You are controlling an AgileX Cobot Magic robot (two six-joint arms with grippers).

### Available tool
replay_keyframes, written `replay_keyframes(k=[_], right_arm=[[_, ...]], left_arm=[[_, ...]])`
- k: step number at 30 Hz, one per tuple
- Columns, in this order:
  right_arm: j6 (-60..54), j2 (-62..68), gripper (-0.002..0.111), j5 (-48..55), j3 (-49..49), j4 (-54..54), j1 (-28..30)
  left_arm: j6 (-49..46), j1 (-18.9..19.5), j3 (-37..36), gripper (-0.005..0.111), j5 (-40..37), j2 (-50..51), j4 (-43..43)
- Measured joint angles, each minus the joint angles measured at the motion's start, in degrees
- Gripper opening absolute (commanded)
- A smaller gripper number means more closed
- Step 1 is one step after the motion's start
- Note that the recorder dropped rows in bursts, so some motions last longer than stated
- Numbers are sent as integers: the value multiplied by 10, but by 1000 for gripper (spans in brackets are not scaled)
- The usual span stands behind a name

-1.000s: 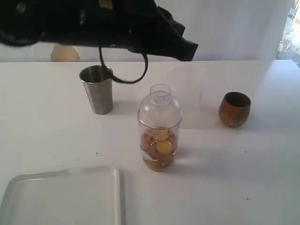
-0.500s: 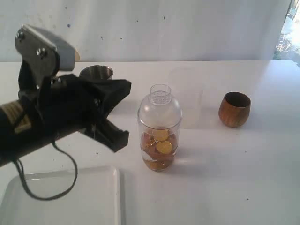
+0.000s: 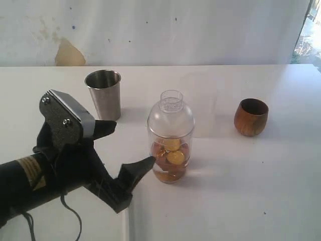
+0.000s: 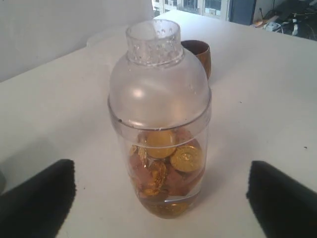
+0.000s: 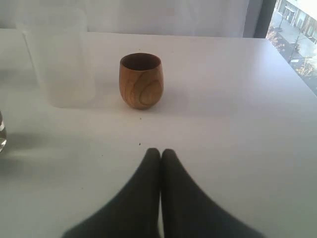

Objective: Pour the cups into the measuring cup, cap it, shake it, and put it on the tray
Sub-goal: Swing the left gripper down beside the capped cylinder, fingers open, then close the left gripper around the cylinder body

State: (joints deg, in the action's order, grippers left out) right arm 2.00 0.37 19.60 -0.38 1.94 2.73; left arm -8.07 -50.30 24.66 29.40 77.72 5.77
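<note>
The measuring cup [image 3: 170, 160] stands mid-table with gold coins in its lower half and the clear domed cap [image 3: 171, 116] on top. My left gripper [image 3: 128, 144] is low on its left, open, one fingertip on each side of the line to the cup and not touching it. In the left wrist view the measuring cup [image 4: 166, 168] stands between and beyond the black fingers [image 4: 37, 198]. The steel tumbler [image 3: 104, 94] is at the back left, the wooden cup [image 3: 251, 117] at the right. My right gripper [image 5: 160, 151] is shut and empty, short of the wooden cup [image 5: 141, 81].
A frosted plastic cup [image 3: 200, 103] stands behind the measuring cup, also shown as the frosted cup [image 5: 59, 59] beside the wooden one. Only the right rim of the white tray [image 3: 125, 228] shows at the front left; my left arm covers the rest.
My left arm has swung down from high at the back to low at the front left, over the tray, and its jaws have opened toward the measuring cup. The right gripper stays shut.
</note>
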Motion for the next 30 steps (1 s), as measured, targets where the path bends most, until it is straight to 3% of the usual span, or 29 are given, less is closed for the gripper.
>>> replay_keyframes(k=[8,23,30], right_arm=[[0,0,0,0,0,0,0],[0,0,0,0,0,0,0],[0,0,0,0,0,0,0]], left_arm=[[3,0,-1,105,49,77,-3],[5,0,0,105,273,255,-35],[5,0,59,105,277,293,-39]])
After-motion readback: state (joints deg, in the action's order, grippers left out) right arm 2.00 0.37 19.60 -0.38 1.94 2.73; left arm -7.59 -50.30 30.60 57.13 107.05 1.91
